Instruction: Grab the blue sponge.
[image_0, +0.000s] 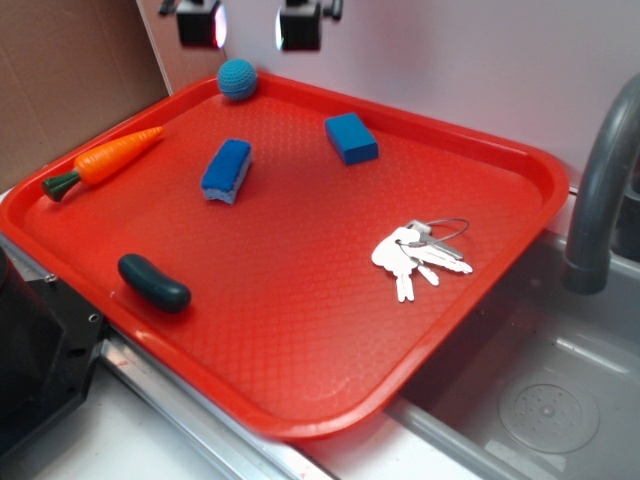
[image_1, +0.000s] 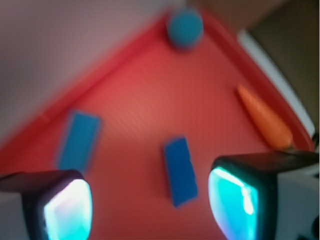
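Observation:
The blue sponge, oblong with a bright blue top and a pale bottom layer, lies on the red tray in its back left part. My gripper hangs high above the tray's back left part, roughly over the sponge, open and empty. In the blurred wrist view the sponge shows between my two spread fingers, nearer the right one, far below the gripper.
On the tray are a solid blue block, a teal knitted ball, a toy carrot, a dark green pickle and keys. A grey faucet and sink are at the right.

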